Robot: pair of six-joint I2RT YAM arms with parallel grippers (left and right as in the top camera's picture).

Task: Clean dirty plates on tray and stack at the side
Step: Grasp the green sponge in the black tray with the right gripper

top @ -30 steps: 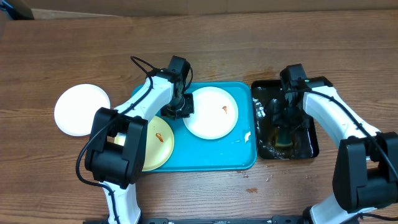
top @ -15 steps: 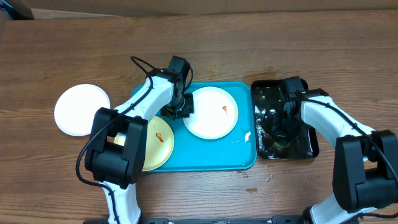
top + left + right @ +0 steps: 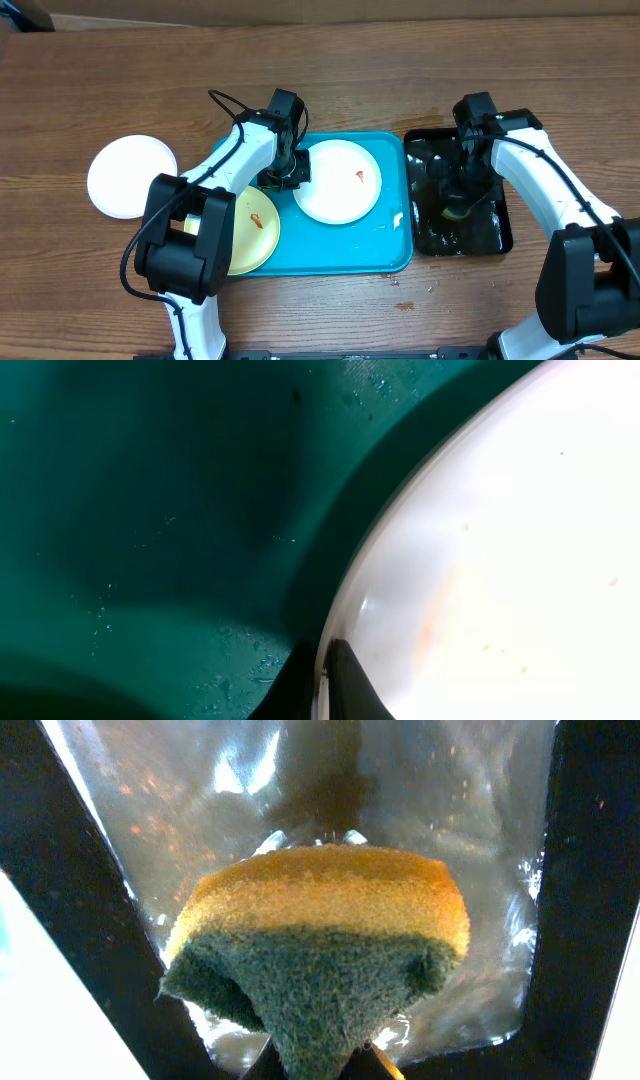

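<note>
Since a moment ago our right jaws have risen a little over the black tray [image 3: 497, 238], pinching the sponge [image 3: 320, 920], likely to wet it. Our left jaws clamp the rim of the white plate [image 3: 340, 185] on the blue tray [image 3: 340, 255] — steadying it, we judge, for wiping.

Shows matt wood grain across the table [image 3: 400, 80]. Gleams as smooth, glossy cyan plastic in the tray [image 3: 345, 255]. Looks smooth, faintly shiny on the white plate [image 3: 340, 180]. Glistens wet in the black tray [image 3: 497, 238]. Looks coarse, fibrous green and porous yellow foam on the sponge [image 3: 320, 940].
</note>
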